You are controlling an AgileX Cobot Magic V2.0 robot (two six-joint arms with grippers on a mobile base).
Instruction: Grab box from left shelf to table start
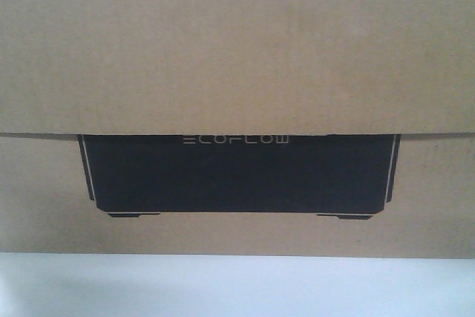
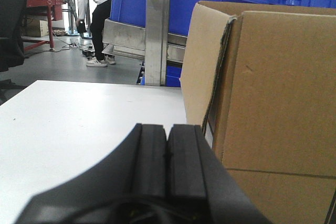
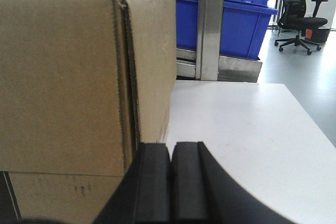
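Both grippers — left [image 2: 167, 153], right [image 3: 170, 174] — pressed closed, empty, flanking the brown ECOFLOW carton [image 1: 237, 57] on the white table [image 1: 237, 287].

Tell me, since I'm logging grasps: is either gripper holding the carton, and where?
Neither. The left gripper and right gripper are shut on nothing, beside the box on the table.

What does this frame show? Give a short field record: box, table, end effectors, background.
box: brown carton, ECOFLOW panel facing front camera, resting on table
table: white, bare on both sides of box
left end effector: shut, empty, left of box
right end effector: shut, empty, right of box
background: blue bins on metal rack; person; office chair
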